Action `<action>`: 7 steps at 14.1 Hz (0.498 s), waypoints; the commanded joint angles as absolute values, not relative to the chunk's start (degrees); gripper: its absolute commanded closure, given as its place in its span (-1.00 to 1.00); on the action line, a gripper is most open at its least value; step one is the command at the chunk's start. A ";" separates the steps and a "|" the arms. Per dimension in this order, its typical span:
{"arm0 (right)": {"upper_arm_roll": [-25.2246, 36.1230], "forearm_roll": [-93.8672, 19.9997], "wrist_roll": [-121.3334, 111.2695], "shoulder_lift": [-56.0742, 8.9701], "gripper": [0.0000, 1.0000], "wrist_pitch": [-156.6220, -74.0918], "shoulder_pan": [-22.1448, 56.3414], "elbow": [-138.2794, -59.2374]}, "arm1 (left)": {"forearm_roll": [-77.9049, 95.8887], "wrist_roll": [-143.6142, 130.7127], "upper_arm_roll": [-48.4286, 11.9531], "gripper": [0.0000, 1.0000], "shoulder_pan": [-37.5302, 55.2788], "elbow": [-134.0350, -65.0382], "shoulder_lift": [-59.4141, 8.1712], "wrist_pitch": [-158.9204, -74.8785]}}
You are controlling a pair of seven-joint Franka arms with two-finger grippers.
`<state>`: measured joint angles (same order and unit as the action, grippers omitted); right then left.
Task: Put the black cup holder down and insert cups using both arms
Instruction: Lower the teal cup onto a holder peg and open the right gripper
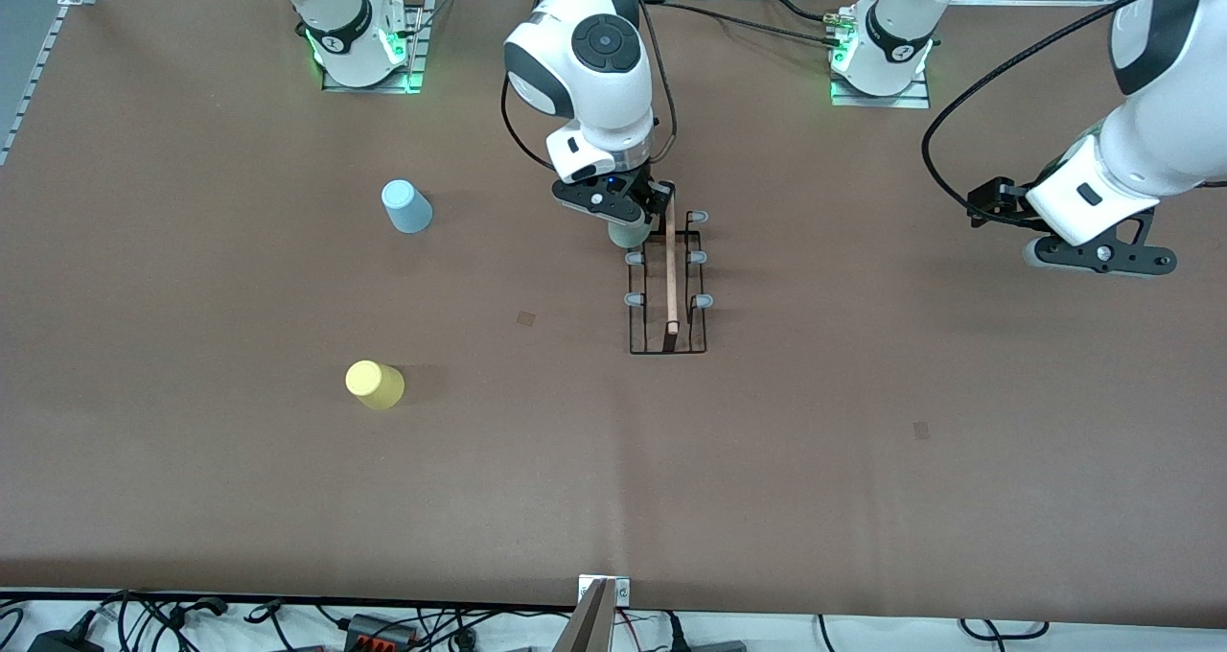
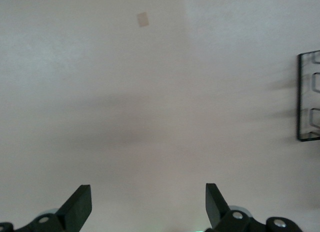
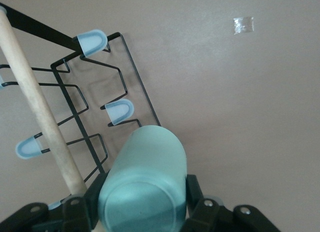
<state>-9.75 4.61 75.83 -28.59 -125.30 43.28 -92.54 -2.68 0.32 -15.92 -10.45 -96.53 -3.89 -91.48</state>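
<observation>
Status: we had the thin black wire cup holder with the wooden rod handle (image 1: 668,288) already placed mid-table, none of its grey-capped pegs yet carrying a cup.

Our right gripper (image 1: 628,222) was clamped on the pale green tapered plastic cup (image 3: 143,184), over the holder's base-side end, about 10 o'clock from the rod's middle.

Our left gripper (image 2: 148,204) waited above bare table toward the left arm's end, jaws wide apart, holding nothing.

Left to do: the light blue cup (image 1: 406,206) and the yellow cup (image 1: 374,384) both sat on the table, at roughly 9 and 8 o'clock from the holder, well apart from it.

We'd judge about one third done.
</observation>
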 commanded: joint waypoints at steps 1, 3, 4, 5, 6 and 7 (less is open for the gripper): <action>-10.02 6.06 77.17 -30.41 -0.99 -125.95 43.59 -91.14 | 1.92 1.76 -9.35 -1.00 -7.06 -97.55 -1.60 -94.20; -10.02 6.15 76.73 -29.97 -1.00 -125.95 42.98 -90.88 | 1.76 1.67 -3.28 -1.00 -1.26 -98.79 0.43 -96.15; -9.93 6.15 76.12 -29.19 -1.00 -125.77 42.63 -90.62 | 1.76 1.76 -1.60 -1.00 0.07 -99.14 1.92 -96.59; -9.93 6.15 76.03 -27.96 -1.00 -125.42 41.58 -90.70 | 1.76 1.93 -0.63 -1.00 0.96 -99.40 2.89 -97.90; -9.93 6.15 75.85 -26.56 -1.00 -124.81 40.27 -90.96 | 1.67 1.67 0.34 -1.00 2.36 -100.19 3.77 -98.17; -9.93 6.24 74.28 -25.32 -1.00 -123.33 38.51 -91.23 | 1.58 1.41 0.44 -1.00 2.55 -101.76 4.91 -98.52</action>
<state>-9.38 5.46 75.70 -28.38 -125.94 41.72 -90.82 0.68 0.71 -1.33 0.62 -97.34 0.88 -96.65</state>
